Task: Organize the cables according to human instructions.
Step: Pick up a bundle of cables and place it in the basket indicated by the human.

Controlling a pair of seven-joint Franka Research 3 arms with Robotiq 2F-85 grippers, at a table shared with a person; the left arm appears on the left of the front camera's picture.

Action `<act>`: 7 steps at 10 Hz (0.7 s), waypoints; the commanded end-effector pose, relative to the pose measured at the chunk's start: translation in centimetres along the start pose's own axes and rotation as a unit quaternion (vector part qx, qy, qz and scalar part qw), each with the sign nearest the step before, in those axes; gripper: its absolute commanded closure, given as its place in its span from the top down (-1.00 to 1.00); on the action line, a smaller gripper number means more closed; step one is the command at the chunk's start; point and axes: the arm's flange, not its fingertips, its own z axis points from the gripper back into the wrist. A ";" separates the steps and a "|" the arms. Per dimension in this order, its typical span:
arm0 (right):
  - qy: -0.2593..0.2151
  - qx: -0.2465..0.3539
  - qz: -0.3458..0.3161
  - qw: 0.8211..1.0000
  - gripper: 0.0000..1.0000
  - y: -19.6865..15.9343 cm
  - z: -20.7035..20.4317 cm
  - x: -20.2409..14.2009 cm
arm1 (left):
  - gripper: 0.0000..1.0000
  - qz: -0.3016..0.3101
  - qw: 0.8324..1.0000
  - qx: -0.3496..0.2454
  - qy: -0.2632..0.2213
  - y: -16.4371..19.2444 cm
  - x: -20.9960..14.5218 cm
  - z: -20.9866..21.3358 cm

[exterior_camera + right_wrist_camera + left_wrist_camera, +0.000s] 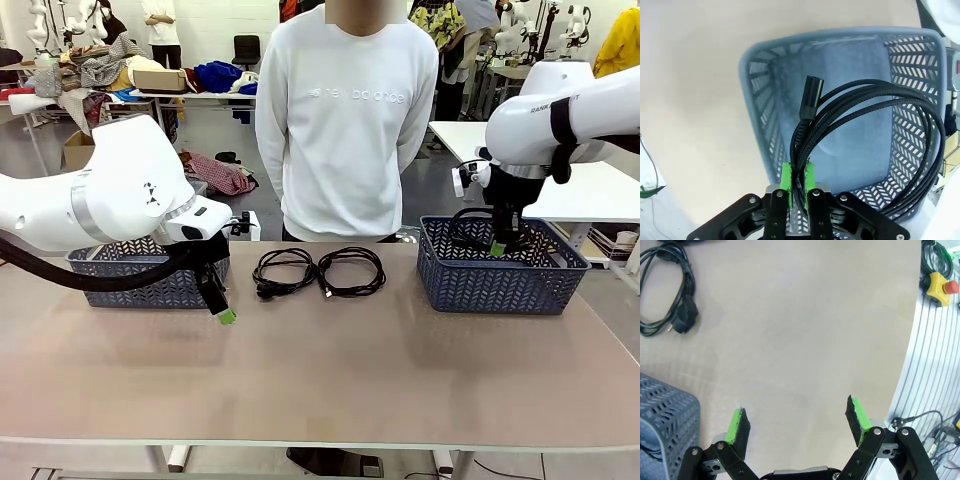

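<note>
Right gripper (798, 176) pinches a coiled cable (875, 95) tight and dangles it into the right basket (757, 95); that one looks all but delivered. Left gripper (799, 417) hovers spread and empty over the bare table (805, 315), just beside the left basket (110, 285). One coil (284, 270) and a second coil (351, 270) lie between the baskets, in front of the person (345, 120), not yet sorted.
</note>
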 end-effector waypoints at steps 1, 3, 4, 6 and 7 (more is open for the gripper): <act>-0.012 -0.007 0.018 1.000 -0.76 -1.2 -0.2 -0.2 | 1.00 0.004 1.000 0.000 -0.001 0.0 -0.1 0.1; -0.008 -0.005 0.013 1.000 -0.76 -1.8 -0.8 -0.1 | 1.00 0.004 1.000 0.000 -0.001 0.0 -0.1 0.1; -0.008 -0.003 0.009 1.000 -0.76 -2.0 -1.0 0.0 | 1.00 0.004 1.000 0.000 -0.001 0.0 -0.1 0.1; -0.005 -0.007 -0.001 1.000 -0.51 -2.5 -1.3 0.1 | 1.00 0.004 1.000 0.000 -0.001 0.0 -0.1 0.1; -0.008 -0.008 -0.009 1.000 -0.36 -2.7 -1.4 0.1 | 1.00 0.004 1.000 0.000 -0.001 0.0 -0.1 0.1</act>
